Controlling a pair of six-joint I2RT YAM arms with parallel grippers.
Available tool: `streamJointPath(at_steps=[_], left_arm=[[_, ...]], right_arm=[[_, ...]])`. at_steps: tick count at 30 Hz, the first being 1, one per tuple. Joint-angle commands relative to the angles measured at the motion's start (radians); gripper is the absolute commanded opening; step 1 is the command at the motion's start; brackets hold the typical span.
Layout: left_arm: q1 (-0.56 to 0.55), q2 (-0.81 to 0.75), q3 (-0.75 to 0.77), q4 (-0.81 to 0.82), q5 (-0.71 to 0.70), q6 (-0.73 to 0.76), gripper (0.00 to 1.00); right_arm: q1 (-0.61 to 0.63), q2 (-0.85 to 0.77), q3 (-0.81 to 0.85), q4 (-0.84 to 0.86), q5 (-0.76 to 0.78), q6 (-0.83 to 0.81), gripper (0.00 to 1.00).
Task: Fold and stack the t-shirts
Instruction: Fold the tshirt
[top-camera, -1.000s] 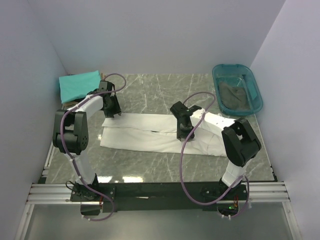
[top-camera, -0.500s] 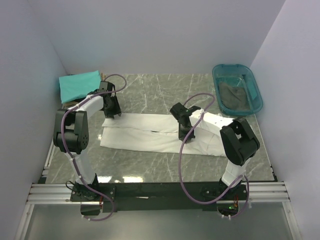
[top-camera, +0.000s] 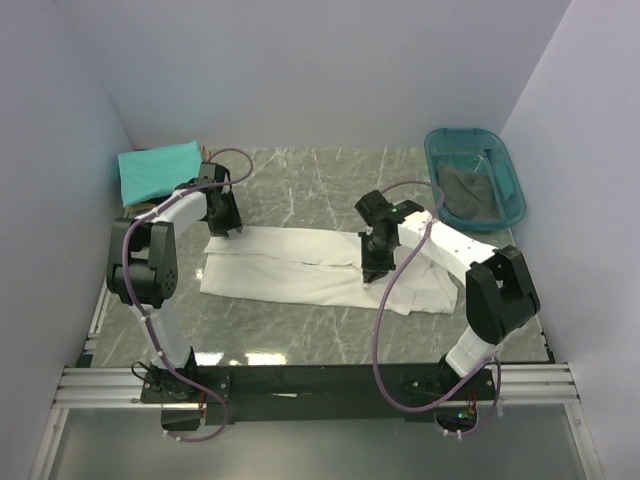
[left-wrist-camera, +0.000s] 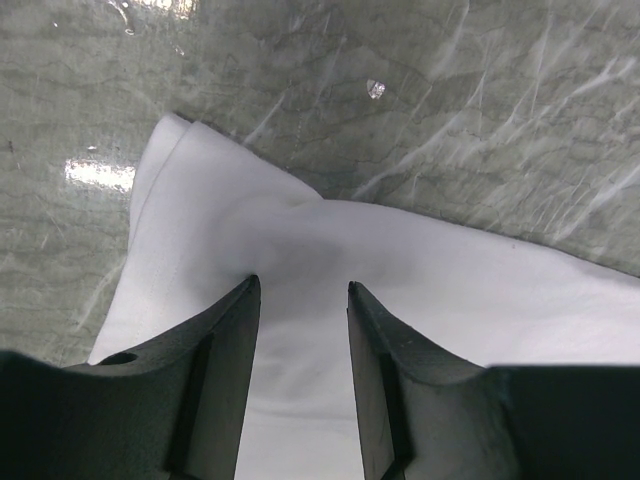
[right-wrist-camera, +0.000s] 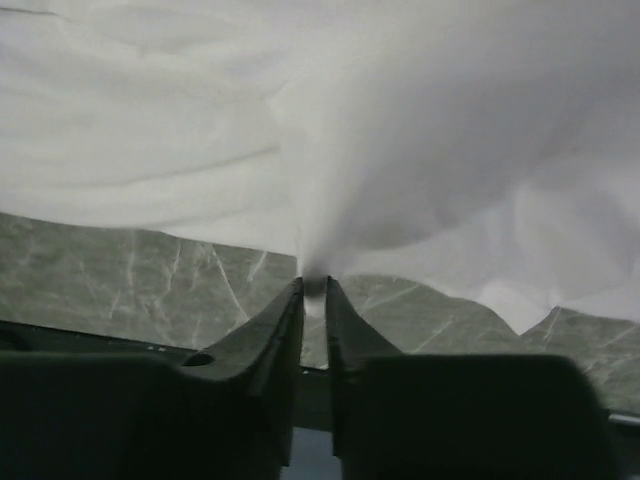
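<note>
The white t-shirt (top-camera: 290, 270) lies as a long folded strip across the middle of the marble table (top-camera: 320, 180). My left gripper (top-camera: 226, 226) is open, its jaws straddling the cloth at the shirt's back left corner (left-wrist-camera: 300, 288); white cloth (left-wrist-camera: 450, 300) fills the view below it. My right gripper (top-camera: 375, 266) is shut on a pinch of the white shirt (right-wrist-camera: 313, 284) near its right part, and the cloth (right-wrist-camera: 400, 120) rises in a peak from the jaws. A folded teal t-shirt (top-camera: 158, 168) lies at the back left. A dark shirt (top-camera: 470, 196) lies in the tub.
The translucent teal plastic tub (top-camera: 505, 165) stands at the back right corner. White walls enclose the table on three sides. The metal rail (top-camera: 320, 385) with both arm bases runs along the near edge.
My right arm has swung outward to the right with the shirt pinched, and the shirt's right end has bunched and shifted. The left gripper has stayed in place.
</note>
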Motion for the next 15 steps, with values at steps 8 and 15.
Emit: streamJointPath(at_steps=[8, 15], left_arm=[[0.003, 0.001, 0.000, 0.014, 0.001, 0.012, 0.46], [0.003, 0.017, 0.050, 0.001, 0.001, 0.011, 0.46]], right_arm=[[-0.099, -0.116, -0.022, 0.008, -0.024, 0.036, 0.40], [-0.303, -0.179, -0.050, 0.072, 0.149, 0.052, 0.41]])
